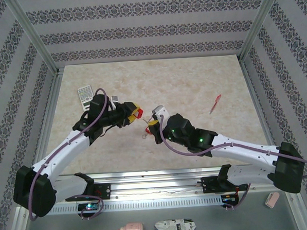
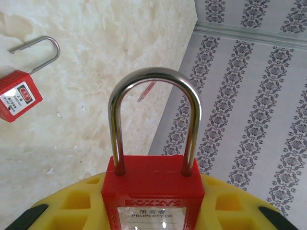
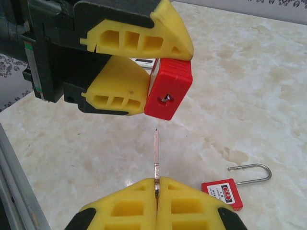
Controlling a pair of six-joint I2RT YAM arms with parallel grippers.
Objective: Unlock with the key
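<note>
Left gripper (image 1: 128, 112) clamps the padlock (image 3: 168, 88) by its stiff, light plastic body, above the tabletop (image 3: 249, 72). Right gripper (image 3: 157, 184) pinches the thin, rigid key (image 3: 156, 158) just short of the keyhole (image 3: 166, 98). The key likely twists easily, so it needs a firm pinch.

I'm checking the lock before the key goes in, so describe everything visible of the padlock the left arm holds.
The padlock has a red plastic-looking body with a white label and a shiny metal loop, closed with both legs in the body. The left tool clamps its body between yellow fingers. Its keyhole end faces the key held in the right tool; the key tip sits just short, not inserted.
</note>
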